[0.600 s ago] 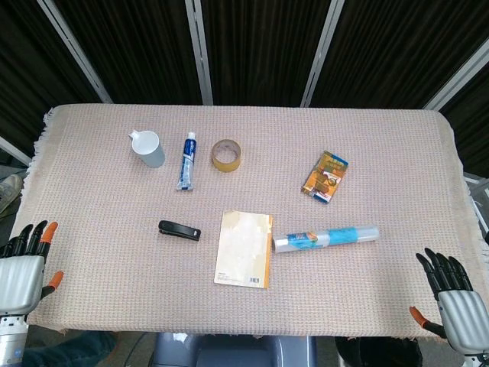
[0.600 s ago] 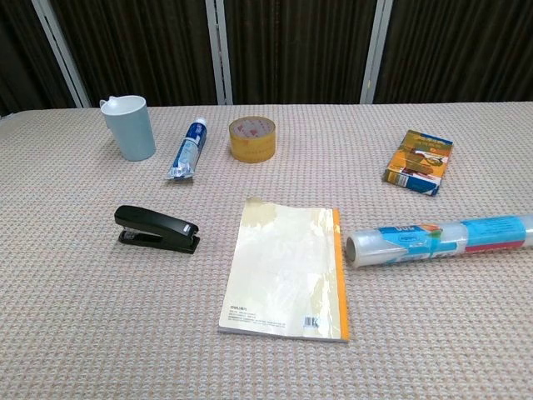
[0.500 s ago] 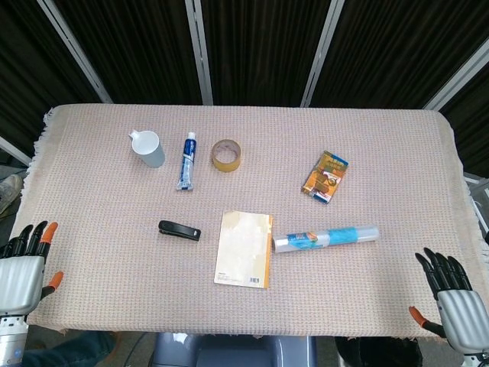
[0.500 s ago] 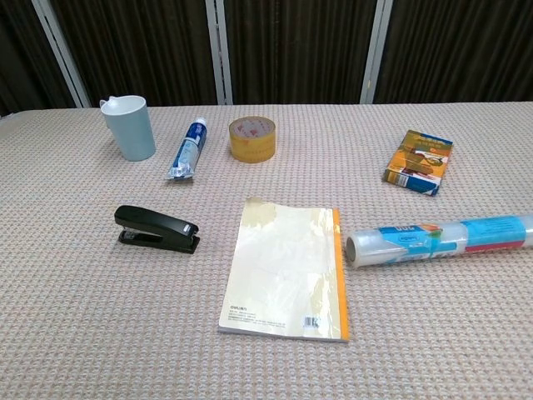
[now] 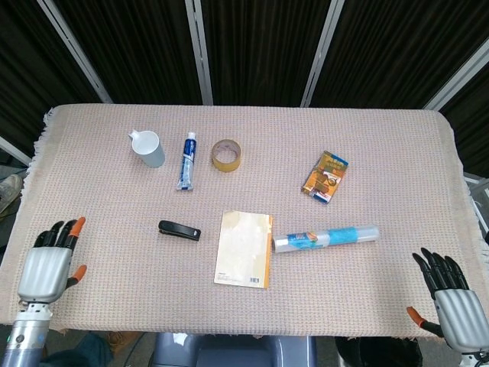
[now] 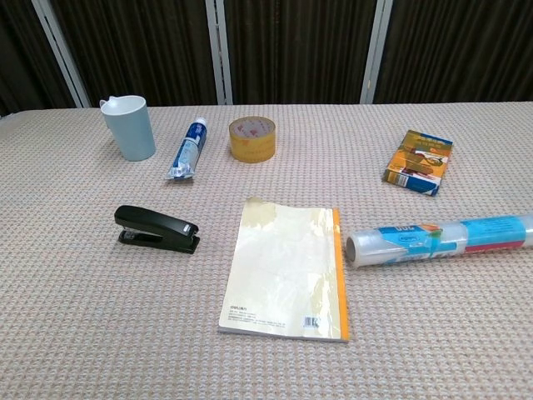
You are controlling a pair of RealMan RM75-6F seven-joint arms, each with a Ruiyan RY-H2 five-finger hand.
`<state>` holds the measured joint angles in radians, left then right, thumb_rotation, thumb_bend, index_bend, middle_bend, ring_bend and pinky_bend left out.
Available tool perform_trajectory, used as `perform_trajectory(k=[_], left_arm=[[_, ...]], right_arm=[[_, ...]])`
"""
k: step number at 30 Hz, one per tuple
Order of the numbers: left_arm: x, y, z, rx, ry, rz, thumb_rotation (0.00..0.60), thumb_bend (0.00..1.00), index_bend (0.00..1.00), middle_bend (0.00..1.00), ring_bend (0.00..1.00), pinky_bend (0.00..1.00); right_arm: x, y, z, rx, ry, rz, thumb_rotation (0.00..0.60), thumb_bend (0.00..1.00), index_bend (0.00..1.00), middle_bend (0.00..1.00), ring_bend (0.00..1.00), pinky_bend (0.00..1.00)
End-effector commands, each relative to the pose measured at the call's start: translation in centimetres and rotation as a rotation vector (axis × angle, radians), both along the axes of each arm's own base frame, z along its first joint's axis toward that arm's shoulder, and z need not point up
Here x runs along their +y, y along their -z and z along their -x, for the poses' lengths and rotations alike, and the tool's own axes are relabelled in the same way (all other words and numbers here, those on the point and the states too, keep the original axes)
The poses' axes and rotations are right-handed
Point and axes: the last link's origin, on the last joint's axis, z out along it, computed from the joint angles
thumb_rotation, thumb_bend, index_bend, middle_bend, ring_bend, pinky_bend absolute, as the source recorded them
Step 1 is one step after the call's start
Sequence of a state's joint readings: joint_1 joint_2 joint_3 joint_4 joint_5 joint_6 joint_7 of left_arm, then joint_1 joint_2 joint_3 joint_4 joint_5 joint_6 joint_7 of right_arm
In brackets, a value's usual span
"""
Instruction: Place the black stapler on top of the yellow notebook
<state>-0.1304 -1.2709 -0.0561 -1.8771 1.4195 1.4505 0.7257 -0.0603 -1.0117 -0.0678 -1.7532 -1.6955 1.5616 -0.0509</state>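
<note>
The black stapler (image 5: 179, 230) (image 6: 157, 229) lies flat on the cloth, just left of the yellow notebook (image 5: 244, 248) (image 6: 286, 268), with a small gap between them. My left hand (image 5: 52, 262) hovers over the table's near left corner, fingers spread and empty, well left of the stapler. At the near right corner my right hand (image 5: 449, 299) is also spread and empty. Neither hand shows in the chest view.
A clear film roll with a blue label (image 5: 325, 237) (image 6: 441, 237) lies right of the notebook. Further back stand a pale blue cup (image 5: 147, 147) (image 6: 128, 126), a toothpaste tube (image 5: 186, 161), a tape roll (image 5: 226, 154) and a small orange box (image 5: 325, 176).
My left hand has moved right and slightly inward over the table's near left corner. The right hand has barely shifted. The stapler and notebook have not moved.
</note>
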Motion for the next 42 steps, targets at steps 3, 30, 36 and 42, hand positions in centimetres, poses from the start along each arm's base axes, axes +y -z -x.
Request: perform_trajectory(k=[3,30,36,42], left_arm=[[3.6,3.9,-1.1,0.021,0.039,0.034,0.6,0.2,0.12,0.2,0.15,0.25],[9.2,15.3,-7.4,0.038,0.15,0.165,0.6,0.24,0.18,0.27,0.19,0.25],[9.6,16.5,-8.1,0.072,0.164,0.17,0.6,0.29,0.26,0.32,0.23,0.27],[10.5,16.9,-8.7,0.076,0.149,0.159,0.6,0.34,0.37,0.37,0.27,0.3]], right_arm=[[0.0,-0.3,0.1,-0.007,0.002,0.006,0.6,0.15,0.0,0.0,0.0,0.0],[0.7,-1.5,0.2,-0.043,-0.009,0.033,0.6,0.15,0.0,0.0,0.0,0.0],[0.9,-1.9,0.3,-0.052,-0.011,0.046,0.6,0.15,0.0,0.0,0.0,0.0],[1.0,-1.9,0.4,-0.057,-0.004,0.039,0.6,0.15,0.0,0.0,0.0,0.0]])
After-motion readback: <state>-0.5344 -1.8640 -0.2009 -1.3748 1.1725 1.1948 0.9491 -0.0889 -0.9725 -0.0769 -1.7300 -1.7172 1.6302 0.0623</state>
